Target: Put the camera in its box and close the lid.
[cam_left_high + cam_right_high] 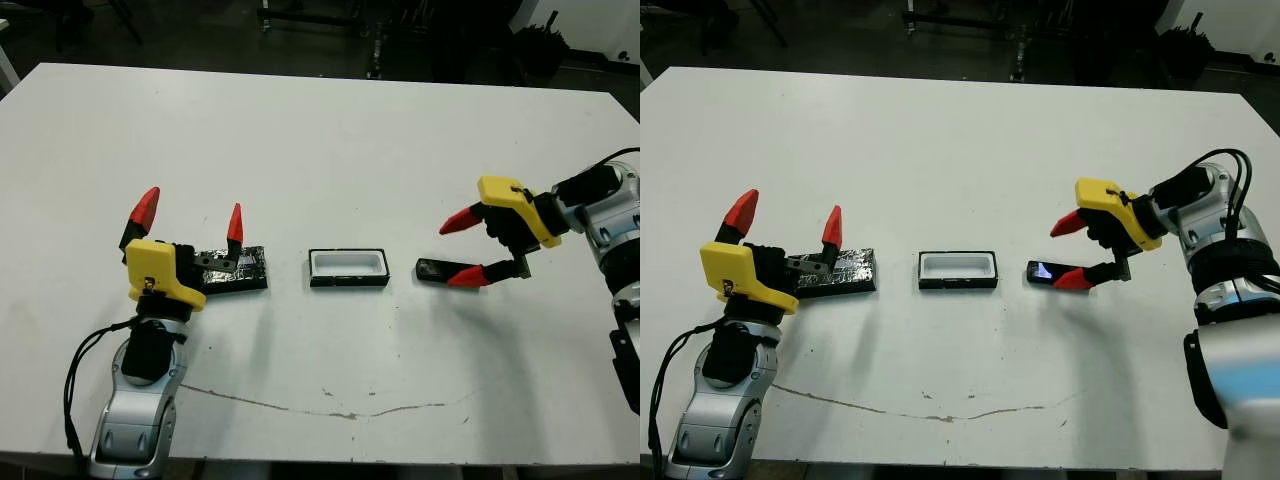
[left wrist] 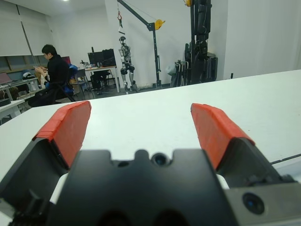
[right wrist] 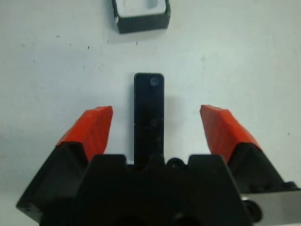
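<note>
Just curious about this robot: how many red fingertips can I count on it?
4. Two on the left pincer, raised over the lid; two on the right pincer, spread either side of the camera. None seem hidden.

White table with three small black things in a row

The white table (image 1: 330, 140) fills most of the head view, its far edge along the top of the frame against a dark floor. Across the middle lie the lid (image 1: 236, 270) at centre left, a glossy black panel with a pale shiny stripe, the box (image 1: 348, 268) at centre, open with its white lining upward, and the camera (image 1: 436, 270) just right of centre, a flat black bar. All three lie apart from one another. A thin dark crack-like line (image 1: 330, 408) runs across the lower part of the tabletop.
</note>
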Controlling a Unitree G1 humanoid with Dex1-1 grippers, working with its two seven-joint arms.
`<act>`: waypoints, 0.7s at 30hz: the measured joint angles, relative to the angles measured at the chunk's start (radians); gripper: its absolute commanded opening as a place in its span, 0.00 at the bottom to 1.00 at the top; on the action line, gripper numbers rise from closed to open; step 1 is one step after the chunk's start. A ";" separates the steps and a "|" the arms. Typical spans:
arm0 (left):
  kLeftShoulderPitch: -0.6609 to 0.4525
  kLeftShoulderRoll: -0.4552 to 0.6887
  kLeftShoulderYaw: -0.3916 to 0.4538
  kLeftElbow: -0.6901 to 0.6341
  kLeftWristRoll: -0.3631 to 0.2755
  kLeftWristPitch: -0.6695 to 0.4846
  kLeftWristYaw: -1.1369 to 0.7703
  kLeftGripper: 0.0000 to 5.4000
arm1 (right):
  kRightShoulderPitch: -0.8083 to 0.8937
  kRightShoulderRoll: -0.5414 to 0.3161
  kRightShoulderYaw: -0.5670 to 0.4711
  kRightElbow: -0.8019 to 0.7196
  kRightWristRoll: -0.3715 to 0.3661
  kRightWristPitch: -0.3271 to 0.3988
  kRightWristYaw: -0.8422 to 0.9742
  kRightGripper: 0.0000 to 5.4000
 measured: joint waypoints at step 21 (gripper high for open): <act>0.000 0.000 0.001 0.000 -0.003 0.000 0.000 1.00 | 0.095 0.001 -0.010 -0.017 0.004 -0.024 -0.019 0.70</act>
